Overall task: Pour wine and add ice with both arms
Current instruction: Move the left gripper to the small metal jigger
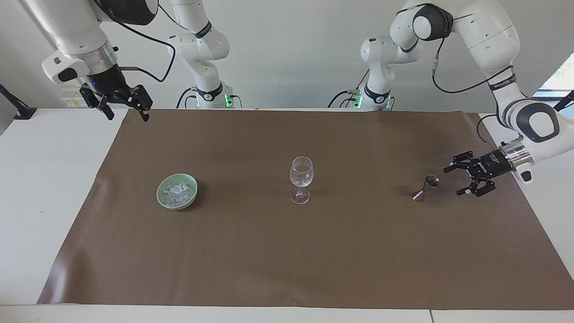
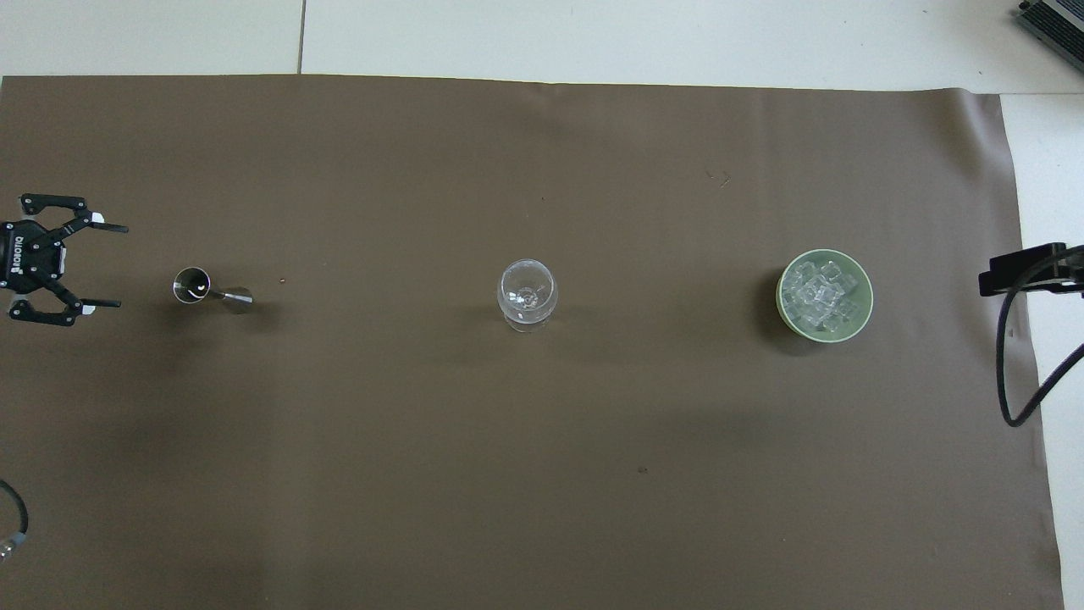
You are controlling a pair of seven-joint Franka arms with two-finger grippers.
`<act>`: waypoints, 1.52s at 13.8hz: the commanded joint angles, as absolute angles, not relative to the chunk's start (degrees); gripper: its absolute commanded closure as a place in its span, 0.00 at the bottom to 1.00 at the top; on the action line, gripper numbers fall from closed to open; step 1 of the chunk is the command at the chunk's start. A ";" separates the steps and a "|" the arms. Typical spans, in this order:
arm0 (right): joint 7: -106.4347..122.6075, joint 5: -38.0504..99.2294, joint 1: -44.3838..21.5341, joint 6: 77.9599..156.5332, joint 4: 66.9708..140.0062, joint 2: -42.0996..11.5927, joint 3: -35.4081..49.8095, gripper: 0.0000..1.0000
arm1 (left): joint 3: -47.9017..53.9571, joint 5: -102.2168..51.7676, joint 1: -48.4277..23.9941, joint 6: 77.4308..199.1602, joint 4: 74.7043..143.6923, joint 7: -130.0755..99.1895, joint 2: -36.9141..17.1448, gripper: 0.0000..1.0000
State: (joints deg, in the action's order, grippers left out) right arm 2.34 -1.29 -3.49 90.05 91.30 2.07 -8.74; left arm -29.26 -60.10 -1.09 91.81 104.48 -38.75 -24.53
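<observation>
**Ana:** On the brown mat [image 1: 269, 251], is anything done yet?

**Ben:** Nothing is done yet, it seems. The wine glass [image 1: 301, 178] is seen standing upright in the middle of the mat. No wine can be seen in it, and no ice.

**Ana:** Where is the ice kept?

**Ben:** The ice [image 1: 178, 193] is piled in the pale green bowl [image 1: 160, 194], toward the right arm's end of the table. No cube has been taken out, as far as can be told.

**Ana:** And the wine?

**Ben:** A small metal jigger [image 1: 426, 187] is stood on the mat toward the left arm's end. Whether anything is inside it cannot be told. The jigger, the glass and the bowl are set in a row, well apart.

**Ana:** What is being done by the arms?

**Ben:** The left gripper [image 1: 458, 181] is held low, just beside the jigger, with its fingers spread wide. Nothing is gripped. The jigger is not touched yet. The right gripper [image 1: 127, 111] is held up over the mat's end beyond the bowl, fingers spread too, with nothing in it. It is kept waiting.

**Ana:** So what is left?

**Ben:** All of it, most likely. The jigger must be picked up and tipped into the glass, and ice must be added.
</observation>
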 commanded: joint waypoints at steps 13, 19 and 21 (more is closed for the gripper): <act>1.23 -0.97 -3.43 90.62 92.55 2.81 -8.96 0.00 | -29.53 -77.95 -1.49 93.69 117.33 -38.06 -24.52 0.00; -1.32 -0.97 -3.52 90.26 92.55 2.81 -8.88 0.00 | -28.92 -81.82 -1.76 93.69 119.71 -32.34 -25.84 0.00; -1.23 -0.97 -3.52 90.53 92.81 2.81 -8.88 0.00 | -28.83 -82.61 -1.76 93.69 119.88 -31.91 -26.01 0.00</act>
